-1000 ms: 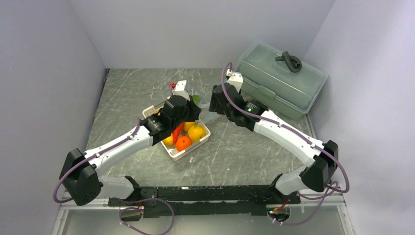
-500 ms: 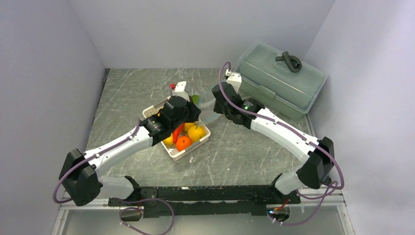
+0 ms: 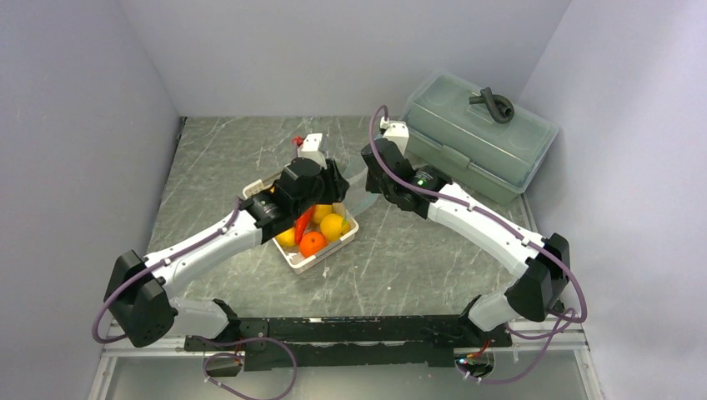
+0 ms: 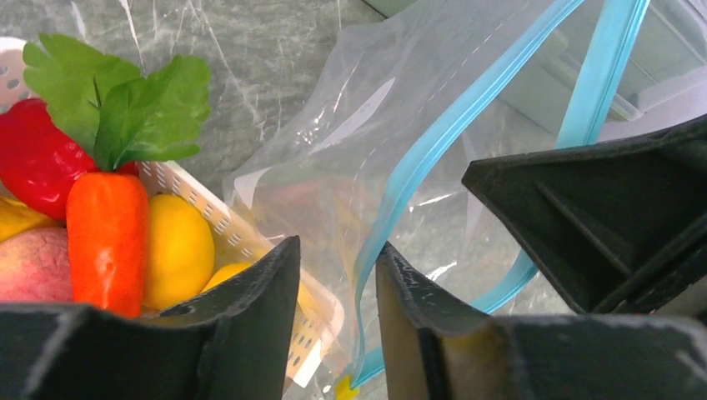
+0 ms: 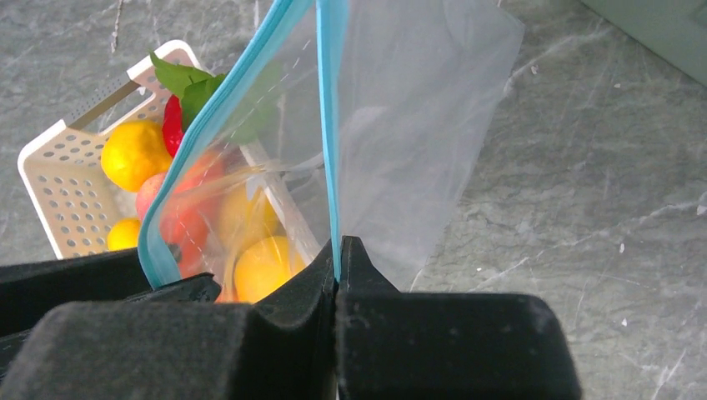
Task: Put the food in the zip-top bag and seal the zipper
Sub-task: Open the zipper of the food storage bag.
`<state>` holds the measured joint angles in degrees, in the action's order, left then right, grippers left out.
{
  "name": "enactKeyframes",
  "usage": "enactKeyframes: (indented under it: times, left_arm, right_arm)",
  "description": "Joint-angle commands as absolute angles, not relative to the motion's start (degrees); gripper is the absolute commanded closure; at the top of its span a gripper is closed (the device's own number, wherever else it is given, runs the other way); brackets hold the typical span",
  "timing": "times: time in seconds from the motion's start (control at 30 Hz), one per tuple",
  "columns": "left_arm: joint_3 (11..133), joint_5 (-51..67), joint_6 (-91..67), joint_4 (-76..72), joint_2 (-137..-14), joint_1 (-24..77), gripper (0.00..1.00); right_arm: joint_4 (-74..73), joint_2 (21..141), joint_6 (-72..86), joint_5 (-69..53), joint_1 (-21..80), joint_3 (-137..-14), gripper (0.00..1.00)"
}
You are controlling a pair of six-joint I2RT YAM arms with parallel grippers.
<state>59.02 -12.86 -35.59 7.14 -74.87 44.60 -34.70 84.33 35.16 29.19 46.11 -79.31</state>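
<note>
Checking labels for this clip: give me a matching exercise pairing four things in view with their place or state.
Things:
1 carrot
2 left gripper
3 right gripper
4 lidded box

Places or states:
A shut on the zipper
B at the far right corner of the table
C in the white basket
D open around the edge of the zip-top bag

Pairs: 1-C, 2-D, 3-A, 4-B

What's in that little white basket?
A carrot with green leaves, a red pepper, lemons, an orange and a peach show. Anything beneath the left arm is hidden.
</note>
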Motion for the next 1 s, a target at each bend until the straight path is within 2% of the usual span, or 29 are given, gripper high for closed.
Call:
enactKeyframes:
  times: [0.0, 0.23, 0.43, 0.77, 0.83, 0.9, 0.97]
  left_arm:
    - [63.37, -12.56, -32.44, 6.9, -76.86, 44.42, 0.54]
    - [66.4, -11.96, -30.41, 7.65, -79.63, 44.45, 0.52]
    - [68.04, -12.53, -28.85, 8.88, -80.97, 44.46, 0.57]
    - [71.34, -12.75, -25.54, 9.77, -82.97, 44.53, 0.71]
    - [72.08, -12.5, -24.81, 10.01, -83.41, 44.51, 0.79]
    - [73.06, -12.52, -23.79, 10.81, -83.79, 44.48, 0.99]
    - [74.17, -13.47, -22.85, 11.7, -83.79, 44.53, 1.0]
  right_arm:
    - [-34.98, 83.06, 33.1, 27.97, 46.1, -81.94, 1.0]
    - [-35.26, 82.87, 32.48, 27.04, 46.15, -81.96, 1.0]
    - [-35.67, 83.11, 31.84, 26.43, 46.19, -82.24, 1.0]
    - [-36.17, 83.62, 31.12, 25.52, 46.14, -82.52, 1.0]
    - [-36.48, 83.75, 30.93, 25.54, 46.19, -82.76, 1.0]
    - [-36.77, 83.72, 30.72, 25.6, 46.19, -83.0, 1.0]
    - [-37.06, 83.41, 30.44, 25.66, 46.2, -83.14, 1.0]
